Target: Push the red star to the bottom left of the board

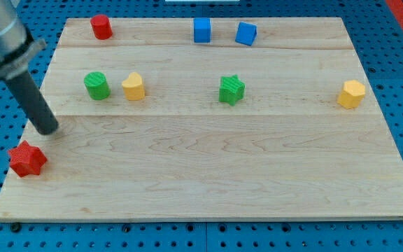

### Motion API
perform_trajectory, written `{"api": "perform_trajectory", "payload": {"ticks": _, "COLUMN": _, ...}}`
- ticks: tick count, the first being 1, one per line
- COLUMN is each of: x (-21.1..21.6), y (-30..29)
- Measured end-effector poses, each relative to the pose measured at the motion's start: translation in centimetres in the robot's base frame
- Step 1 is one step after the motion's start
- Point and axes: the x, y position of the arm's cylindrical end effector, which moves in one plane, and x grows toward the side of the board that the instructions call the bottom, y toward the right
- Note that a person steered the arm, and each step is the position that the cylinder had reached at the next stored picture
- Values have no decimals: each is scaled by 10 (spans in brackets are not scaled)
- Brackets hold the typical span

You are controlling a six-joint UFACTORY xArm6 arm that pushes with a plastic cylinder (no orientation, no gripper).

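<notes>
Red star [26,159] lies flat, apparently overhanging the board's lower-left edge.

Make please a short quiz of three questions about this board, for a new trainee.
1. True or false: my tip touches the red star.
2. Which block lies nearest the green star? A. the red cylinder B. a blue cube C. the yellow block at the view's right
3. Fill in: beside the green cylinder, on its right in the view, sits a ____ block.

Key
1. False: the tip stands apart from the star, above it and slightly to the right in the view.
2. B.
3. Yellow.
</notes>
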Motion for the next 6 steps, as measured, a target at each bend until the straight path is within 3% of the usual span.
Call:
{"api": "perform_trajectory", "payload": {"ticks": 1, "x": 16, "y": -36}}
{"api": "perform_trajectory", "payload": {"ticks": 2, "x": 59, "y": -20}}
{"api": "perform_trajectory", "payload": {"ticks": 4, "x": 72, "y": 8}}
{"api": "perform_trajectory", "payload": {"ticks": 5, "x": 33, "y": -10}}
{"api": "perform_trajectory", "payload": {"ticks": 6, "x": -80, "y": -28}}
